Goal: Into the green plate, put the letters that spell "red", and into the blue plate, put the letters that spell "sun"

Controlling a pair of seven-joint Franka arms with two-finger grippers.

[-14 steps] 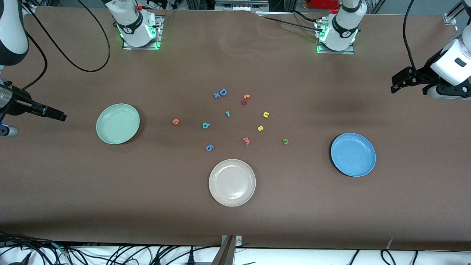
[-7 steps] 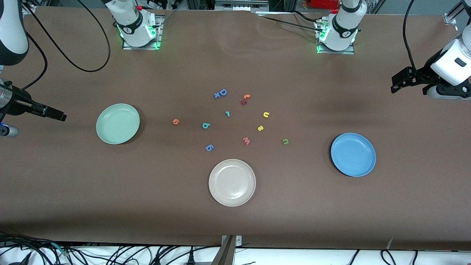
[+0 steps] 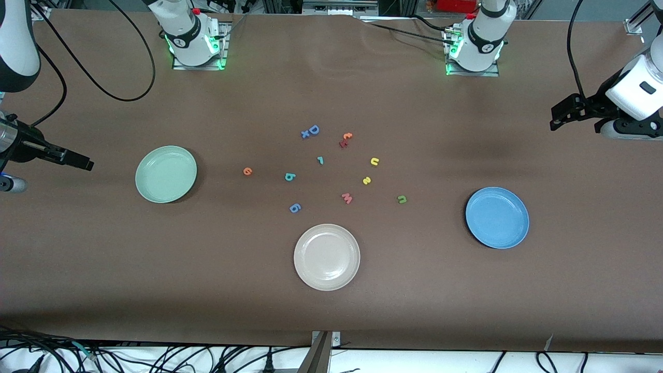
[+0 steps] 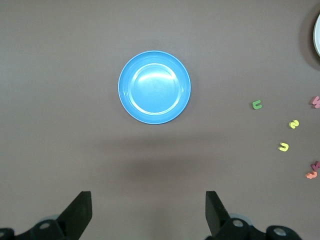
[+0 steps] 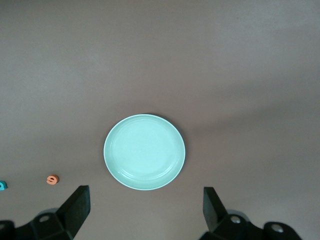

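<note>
progress: none placed | green plate (image 3: 166,174) and blue plate (image 3: 497,217) bare | red, sun letters (image 3: 247,171) mid-counter | left hand (image 4: 147,210), right hand (image 5: 145,207) spread wide, holding nothing, at counter ends

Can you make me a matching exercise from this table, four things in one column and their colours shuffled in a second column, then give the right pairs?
Things:
1. the plate toward the right arm's end of the table
2. the plate toward the left arm's end of the table
3. the plate nearest the front camera
4. the letter e lying apart from the other letters, toward the first plate

Colours:
A. orange
B. cream-white
C. pale mint green
D. mid blue

Pairs: 1-C, 2-D, 3-B, 4-A
</note>
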